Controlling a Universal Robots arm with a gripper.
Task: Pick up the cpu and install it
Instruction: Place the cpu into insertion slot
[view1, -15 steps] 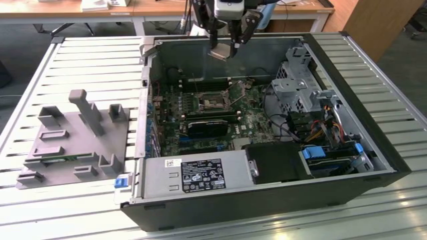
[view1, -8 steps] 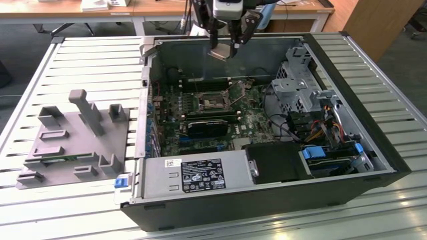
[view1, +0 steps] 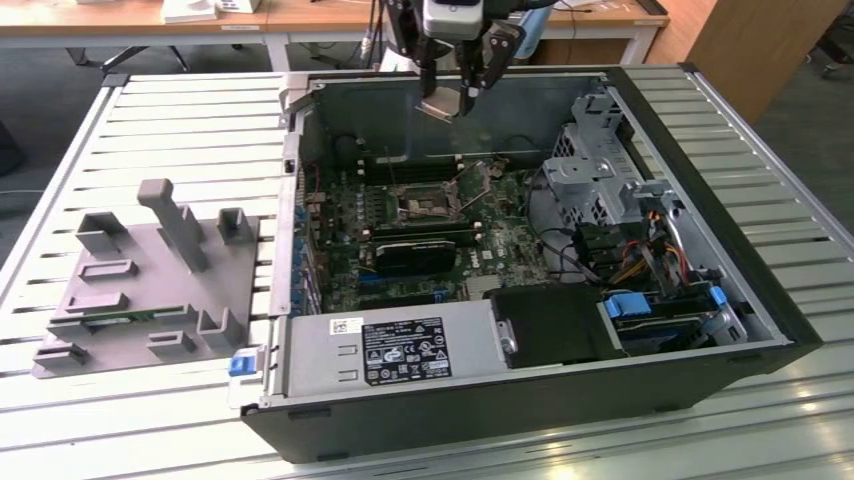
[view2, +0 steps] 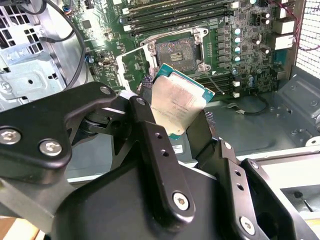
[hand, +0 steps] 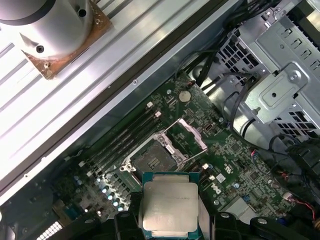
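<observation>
My gripper (view1: 457, 92) hangs above the far wall of the open computer case (view1: 694, 130) and is shut on the cpu (view1: 445, 105). The cpu is a flat square chip with a silver top and a green rim. In both wrist views it sits clamped by its edges between the black fingers (view2: 146, 122), tilted in the second wrist view (view2: 177, 102) and facing the camera in the first wrist view (hand: 169, 205). Below it on the green motherboard lies the bare cpu socket (view2: 175, 50) (hand: 154, 161) (view1: 424, 205), with its metal retaining frame (hand: 189, 136) swung open.
A grey plastic fixture (view1: 147, 270) stands on the slatted table (view1: 187, 130) at the exterior view's left. Inside the case are a metal drive cage (view1: 601, 160), bundled cables (view1: 641, 250), a black expansion card (view1: 420, 255) and the power supply (view1: 387, 350).
</observation>
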